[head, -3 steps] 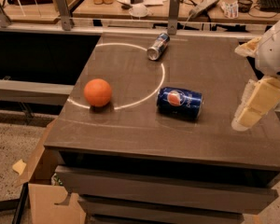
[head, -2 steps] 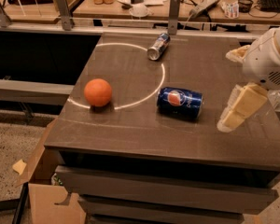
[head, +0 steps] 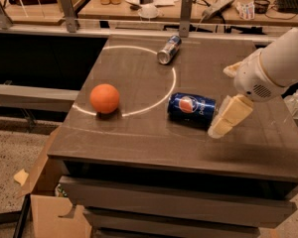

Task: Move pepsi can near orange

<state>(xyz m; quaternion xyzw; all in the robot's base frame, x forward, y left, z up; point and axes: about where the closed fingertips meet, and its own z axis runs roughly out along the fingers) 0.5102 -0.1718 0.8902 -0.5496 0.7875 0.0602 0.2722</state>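
Observation:
The pepsi can (head: pixel 191 105), dark blue with a round red-white-blue logo, lies on its side near the middle of the brown table (head: pixel 139 133). The orange (head: pixel 105 98) sits to its left, about two can lengths away, on a white painted arc. My gripper (head: pixel 221 102) is at the can's right end, low over the table, on a white arm coming in from the right. Its cream fingers (head: pixel 229 116) stand apart, one in front of the can's end and one behind it. It is open and holds nothing.
A slimmer silver-and-blue can (head: pixel 169 49) lies on its side at the table's back. A cluttered workbench (head: pixel 198 6) with metal posts stands behind. The floor drops off at the table's left and front, with a cardboard box (head: pixel 44 202) below.
The arm has moved left across the table, bringing the gripper from near the right edge up to the pepsi can's right end. The cans and the orange have not moved.

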